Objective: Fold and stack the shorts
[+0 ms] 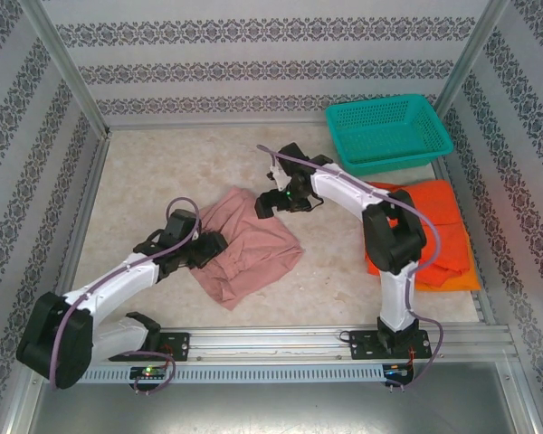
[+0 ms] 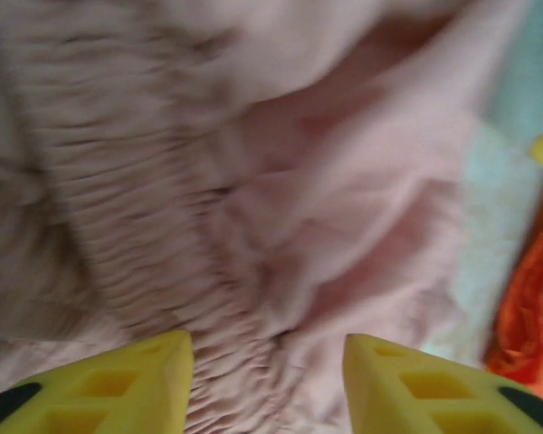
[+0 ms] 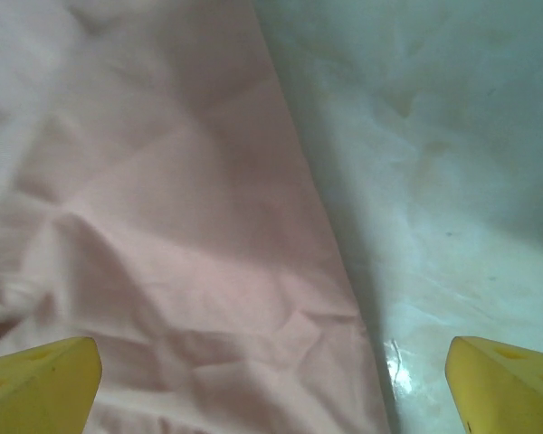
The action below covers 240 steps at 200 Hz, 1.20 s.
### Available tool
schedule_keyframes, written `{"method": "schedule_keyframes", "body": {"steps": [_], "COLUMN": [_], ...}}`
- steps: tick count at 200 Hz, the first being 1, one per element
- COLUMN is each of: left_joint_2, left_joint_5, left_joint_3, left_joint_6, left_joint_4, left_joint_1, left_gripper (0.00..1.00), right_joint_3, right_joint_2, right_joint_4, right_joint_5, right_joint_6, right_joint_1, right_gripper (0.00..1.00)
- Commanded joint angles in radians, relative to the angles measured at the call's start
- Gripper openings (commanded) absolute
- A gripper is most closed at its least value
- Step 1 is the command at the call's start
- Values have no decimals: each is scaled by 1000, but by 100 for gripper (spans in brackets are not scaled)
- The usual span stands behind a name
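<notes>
We see the pink shorts (image 1: 253, 244) lying crumpled near the middle of the table (image 1: 163, 172), spread as a rough diamond with one corner pointing toward the arm bases. From the left wrist camera the same pink shorts (image 2: 362, 181) are seen close up and blurred, and their gathered waistband (image 2: 118, 199) runs down toward the fingers. From the right wrist camera we see a flatter part of the pink shorts (image 3: 181, 226), creased, with a straight edge running down the frame and bare table (image 3: 452, 181) to the right of it.

The left gripper (image 1: 210, 246) sits at the left side of the pink shorts. In its own camera the left gripper (image 2: 267, 348) has its two yellow fingers part-way apart, with the gathered cloth showing in the gap; we see nothing pinched between them, and we cannot tell whether the tips touch the cloth.

The right gripper (image 1: 273, 203) hangs over the far right corner of the pink shorts. In its own view the right gripper (image 3: 273, 353) is spread wide, one finger over the cloth and the other over the table, holding nothing.

Well to the right lie the orange shorts (image 1: 434, 217), a flattish pile near the table's right edge, partly crossed by the right arm. The folds at its near edge look a lighter yellow-orange, though we cannot tell separate pairs apart. A strip of this orange cloth (image 2: 529, 316) shows at the right edge of the left wrist view.

A teal basket (image 1: 394, 161) stands at the far right corner of the table, just beyond the orange pile.
</notes>
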State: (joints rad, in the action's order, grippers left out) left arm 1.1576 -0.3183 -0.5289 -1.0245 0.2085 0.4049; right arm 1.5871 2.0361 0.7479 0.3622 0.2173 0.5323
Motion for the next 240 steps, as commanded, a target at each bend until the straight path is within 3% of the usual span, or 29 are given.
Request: {"method": "schedule_keyframes", "body": {"steps": [1,39,78,110,152,179,198,240], "left_joint_2": [14,52,113,157,163,127,90,41], "left_joint_5": [71,97,103,103,105,116,117,112], "left_joint_3": [21,45,60,63,46,9,-5,-25], "left_joint_6": [6,40,51,47,54,82,89,98], "left_joint_4": [-25,-36,-72,-111,-134,-120,-128,-153], "left_joint_1": [8,6,5,5,5,4,0,-6], "left_gripper": [39,25,21,20,22,37,49,76], "right_joint_3": [57,89,93,84,29,-33,-58,-73], "right_joint_2": [66,145,197,216,189,94,12,-156], "right_joint_4": [96,95,81,61,9,-14,14,153], "right_joint_5": [80,134,207,210,108,-79,-223,-540], "right_joint_6": [-80,-91,-74,-50,28,46,43,28], "right_joint_1": [-6,-9,2,44,63,64,64,61], "right_gripper": [97,98,93,75,32,5,0,0]}}
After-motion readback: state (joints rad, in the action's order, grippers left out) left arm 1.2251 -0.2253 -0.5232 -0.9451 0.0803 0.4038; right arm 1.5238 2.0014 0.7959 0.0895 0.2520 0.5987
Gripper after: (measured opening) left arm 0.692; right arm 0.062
